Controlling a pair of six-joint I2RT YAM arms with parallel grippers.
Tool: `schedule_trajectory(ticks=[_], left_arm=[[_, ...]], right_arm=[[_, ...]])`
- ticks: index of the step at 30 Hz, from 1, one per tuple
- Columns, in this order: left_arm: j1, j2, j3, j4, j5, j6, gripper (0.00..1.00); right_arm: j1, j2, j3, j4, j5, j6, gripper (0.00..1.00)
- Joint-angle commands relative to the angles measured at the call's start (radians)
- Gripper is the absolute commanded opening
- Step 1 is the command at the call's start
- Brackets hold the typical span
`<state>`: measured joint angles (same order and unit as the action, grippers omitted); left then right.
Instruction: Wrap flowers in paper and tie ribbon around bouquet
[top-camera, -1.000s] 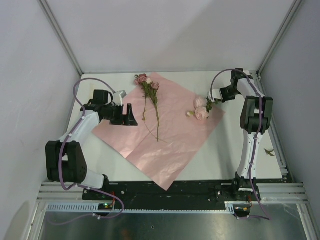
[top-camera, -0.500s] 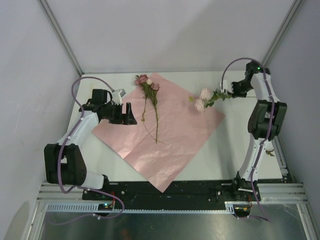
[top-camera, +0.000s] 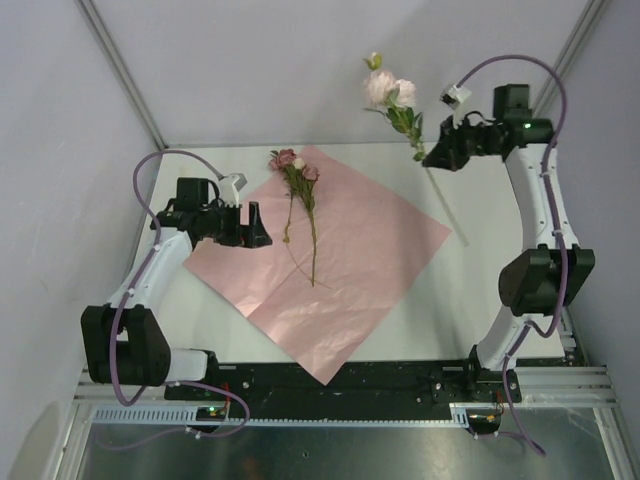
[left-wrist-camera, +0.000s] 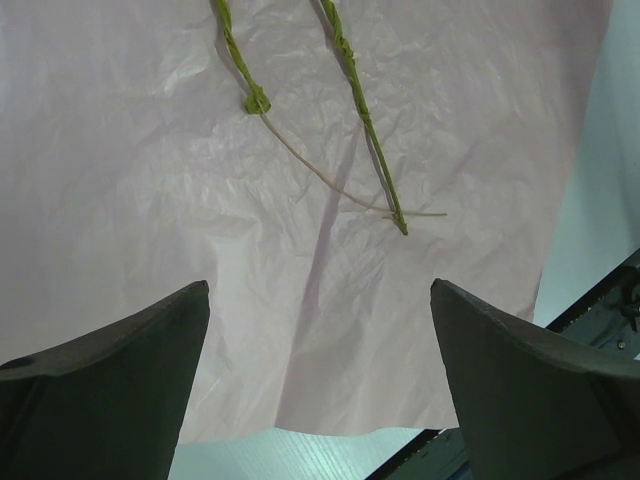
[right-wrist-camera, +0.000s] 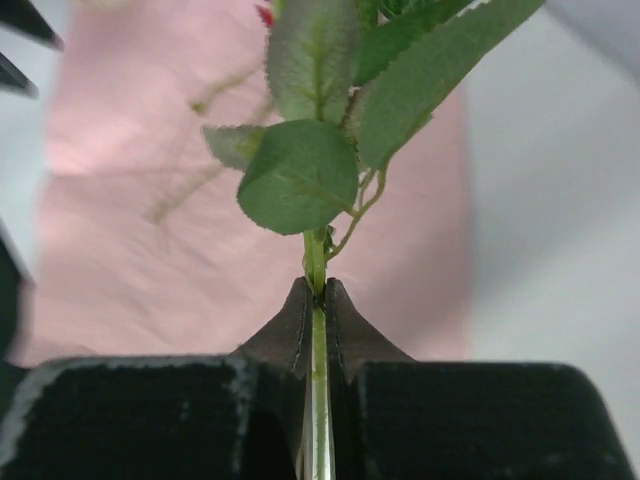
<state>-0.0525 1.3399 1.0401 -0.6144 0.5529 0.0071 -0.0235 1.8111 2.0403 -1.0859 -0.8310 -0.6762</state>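
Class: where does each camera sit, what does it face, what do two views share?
Top external: above, behind the bases, looking down at the table; both arms show.
Left wrist: left arm, facing down at paper; open left pincer shows.
Right wrist: right arm, facing the flowers; shut right pincer shows.
Shared: paper, in all three.

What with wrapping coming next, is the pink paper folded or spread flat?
Spread flat: the paper lies open as one pink sheet, flower stems resting on top.
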Motion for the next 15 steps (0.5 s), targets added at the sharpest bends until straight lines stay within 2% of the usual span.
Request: schedule_trajectory(ticks=[1,3,6,10,15], left_arm=[[0.019,-0.038,0.013,0.014,0.004,-0.02,0.97],[0.025,-0.036,0.012,0.015,0.008,-0.026,0.97],[0.029,-0.037,0.007,0.019,0.01,-0.027,0.98],[0.029,-0.037,-0.01,0.029,0.013,-0.026,0.98],[0.029,-0.026,-0.042,0.044,0.014,-0.032,0.98]], right_arm=[[0.108,-0.046,-0.241,0.499,-0.089,0.905,0.0],[0.161,-0.043,-0.346,0.715,-0.046,1.126,0.0],[0.239,0.026,-0.376,0.857,0.019,1.315,0.0],[0.307,0.169,-0.318,0.937,0.115,1.438,0.0],[0.357,0.341,-0.217,0.994,0.203,1.506,0.0]])
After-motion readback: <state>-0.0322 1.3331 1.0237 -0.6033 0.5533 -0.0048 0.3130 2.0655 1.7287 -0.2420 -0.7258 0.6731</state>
